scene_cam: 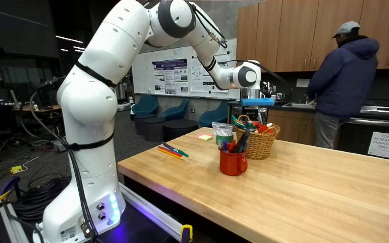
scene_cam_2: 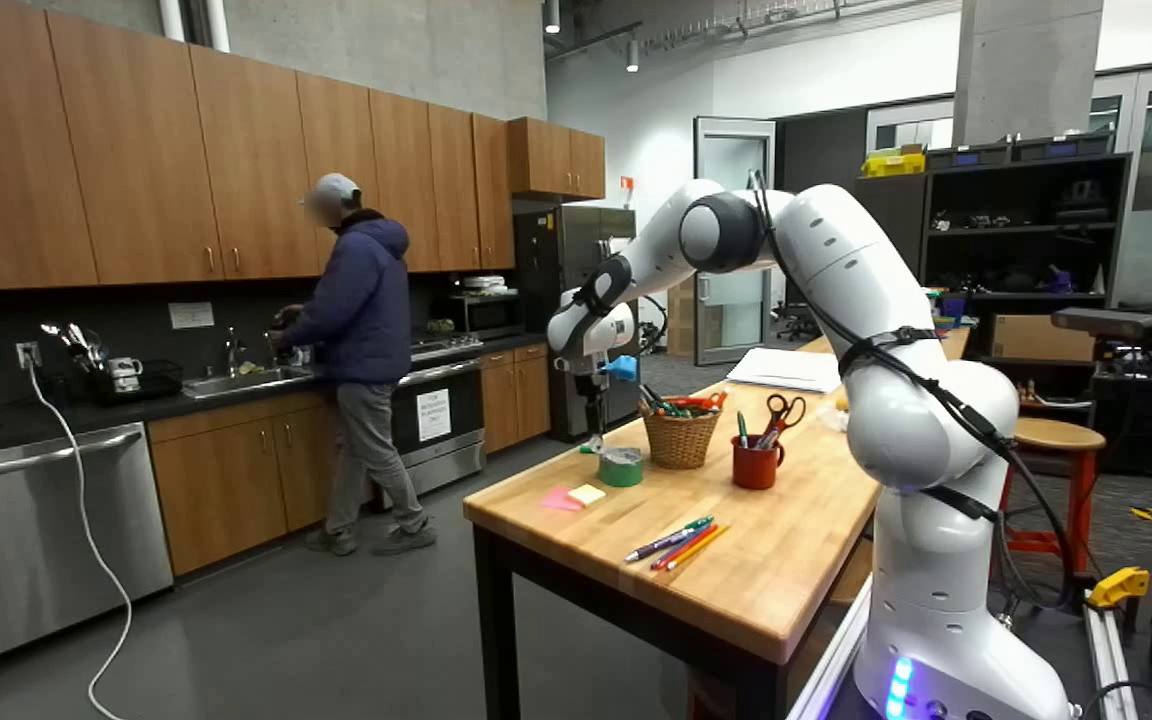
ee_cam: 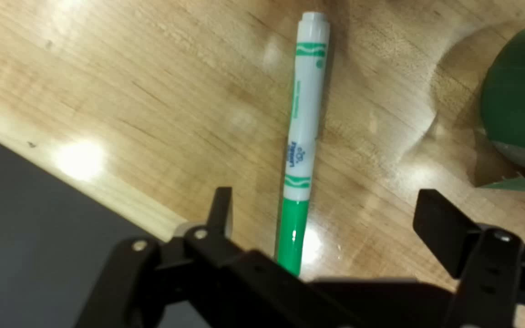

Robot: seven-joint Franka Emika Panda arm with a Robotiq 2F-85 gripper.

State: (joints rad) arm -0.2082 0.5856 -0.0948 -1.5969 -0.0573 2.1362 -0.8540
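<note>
A white marker with a green cap (ee_cam: 306,91) lies on the wooden table in the wrist view. My gripper (ee_cam: 325,198) stands open above it, with the capped end between the spread fingers and closer to the left one. Nothing is held. Part of the cap's end is hidden behind the gripper body. To the right of the marker sits a green tape roll (ee_cam: 520,105), cut off by the frame. In an exterior view the gripper (scene_cam_2: 594,425) points down near the table's far corner, beside the tape roll (scene_cam_2: 621,470). The basket hides the fingers in an exterior view.
A wicker basket (scene_cam_2: 678,440) full of pens and tools stands close to the gripper. Nearby are a red mug (scene_cam_2: 756,468) with scissors, sticky notes (scene_cam_2: 586,494), and several pens and pencils (scene_cam_2: 681,545). The table edge (ee_cam: 62,177) runs close by. A person (scene_cam: 344,81) stands at the counter.
</note>
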